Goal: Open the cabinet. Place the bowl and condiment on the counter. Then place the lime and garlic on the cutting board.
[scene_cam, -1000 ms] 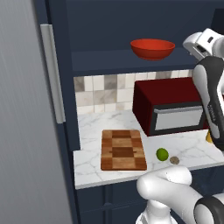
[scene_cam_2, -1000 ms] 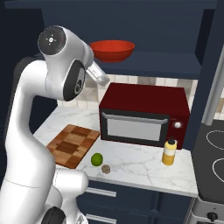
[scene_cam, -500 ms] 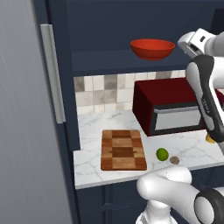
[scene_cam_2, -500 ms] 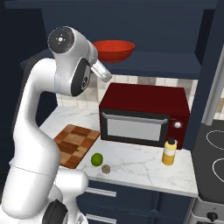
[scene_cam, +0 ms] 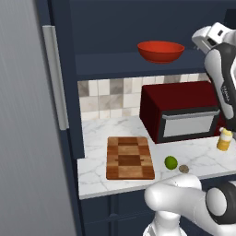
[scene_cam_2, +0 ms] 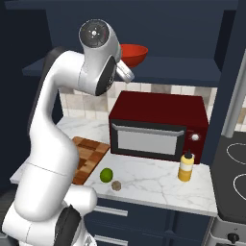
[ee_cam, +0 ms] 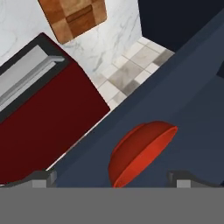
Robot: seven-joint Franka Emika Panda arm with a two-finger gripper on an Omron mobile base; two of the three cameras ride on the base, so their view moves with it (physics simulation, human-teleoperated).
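The cabinet (scene_cam: pixel 115 27) stands open, its left door (scene_cam: pixel 27 120) swung out with a silver handle (scene_cam: pixel 55 78). On its shelf sits the red bowl (scene_cam: pixel 161 50) (scene_cam_2: pixel 136 53) (ee_cam: pixel 140 153). My gripper (ee_cam: pixel 113 178) is open just short of the bowl, one fingertip (ee_cam: pixel 43 177) on each side of it. The white hand (scene_cam: pixel 209 37) hangs to the bowl's right. On the marble counter (scene_cam: pixel 99 133) below lie the cutting board (scene_cam: pixel 130 157) (scene_cam_2: pixel 89 153) (ee_cam: pixel 72 15), the lime (scene_cam: pixel 171 162) (scene_cam_2: pixel 106 175), the garlic (scene_cam: pixel 184 168) (scene_cam_2: pixel 116 185) and the yellow condiment (scene_cam: pixel 224 139) (scene_cam_2: pixel 186 166).
A dark red microwave (scene_cam: pixel 179 110) (scene_cam_2: pixel 158 127) (ee_cam: pixel 39 131) stands on the counter under the shelf, against the tiled wall (scene_cam: pixel 106 92). A stove top (scene_cam_2: pixel 235 168) lies to the right. The cabinet's right door (scene_cam_2: pixel 233 62) juts out beside the microwave.
The arm has swung closer to the bowl, the hand drifting slightly left and up in the left base view. The jaws stay open. Nothing on the counter moved.
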